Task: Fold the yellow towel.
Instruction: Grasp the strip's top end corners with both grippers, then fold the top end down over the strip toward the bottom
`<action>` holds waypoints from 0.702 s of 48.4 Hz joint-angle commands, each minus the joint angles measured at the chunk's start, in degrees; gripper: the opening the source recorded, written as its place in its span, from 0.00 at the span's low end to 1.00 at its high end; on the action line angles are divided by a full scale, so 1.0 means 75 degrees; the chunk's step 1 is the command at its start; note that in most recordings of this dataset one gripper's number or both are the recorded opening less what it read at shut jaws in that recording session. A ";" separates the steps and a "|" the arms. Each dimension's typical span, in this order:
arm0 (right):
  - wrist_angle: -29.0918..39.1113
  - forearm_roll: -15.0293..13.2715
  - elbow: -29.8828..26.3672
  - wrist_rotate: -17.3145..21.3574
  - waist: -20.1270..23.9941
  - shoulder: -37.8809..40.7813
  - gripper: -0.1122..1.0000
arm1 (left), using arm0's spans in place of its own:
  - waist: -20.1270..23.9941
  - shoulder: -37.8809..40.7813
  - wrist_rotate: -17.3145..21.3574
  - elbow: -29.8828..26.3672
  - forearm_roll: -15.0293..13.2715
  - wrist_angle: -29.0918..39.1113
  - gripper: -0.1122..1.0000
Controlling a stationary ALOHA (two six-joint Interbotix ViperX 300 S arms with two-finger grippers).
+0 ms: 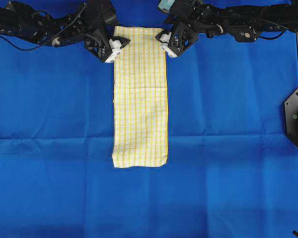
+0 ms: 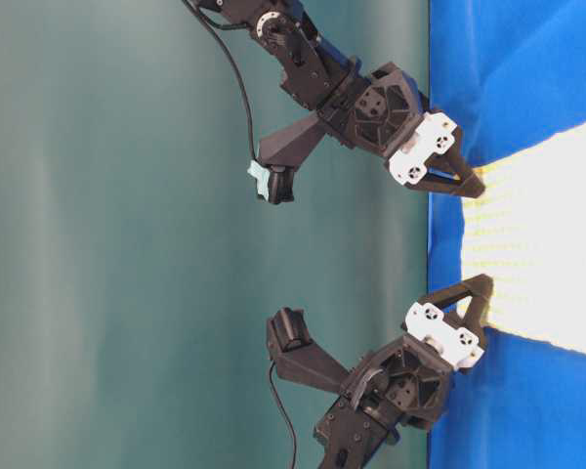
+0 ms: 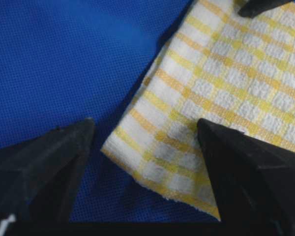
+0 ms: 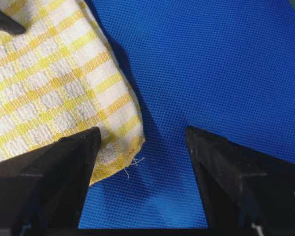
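Both end effectors are spread wide, nothing pinched: the left end effector [image 1: 113,51] is set at the far left corner of the thin white-and-yellow checked towel [image 1: 140,99], the right end effector [image 1: 167,45] at the far right corner. In each wrist view one black finger [image 3: 246,172] is seen over the checked weave and the other over bare cloth, so a corner sits between the jaws. The towel lies flat and lengthwise down the middle of the plain blue cloth [image 1: 49,124] covering the surface, its near end free.

Judged from this, the corner grasp is the step in hand. If the jaws are pressed down too far, the blue cloth could be caught along with the towel and lifted with it. If one corner is gripped shallowly, especially the frayed right one [image 4: 123,152], it could slip out and the fold would be skewed
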 commanded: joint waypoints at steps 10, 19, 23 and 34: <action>-0.0023 0.0047 -0.0117 0.0082 0.0023 -0.0023 0.37 | 0.0176 -0.0070 0.0082 -0.0152 -0.0012 -0.0023 0.32; -0.0199 0.0047 -0.0117 0.0094 0.0035 -0.0012 0.12 | 0.0141 -0.0035 0.0152 -0.0316 0.0012 -0.0035 0.13; -0.0293 0.0047 -0.0141 0.0105 0.0035 -0.0012 0.12 | 0.0117 -0.0023 0.0152 -0.0363 0.0012 -0.0059 0.13; -0.0352 0.0047 -0.0188 0.0105 -0.0023 -0.0129 0.12 | 0.0117 -0.0117 0.0105 -0.0387 -0.0012 -0.0070 0.13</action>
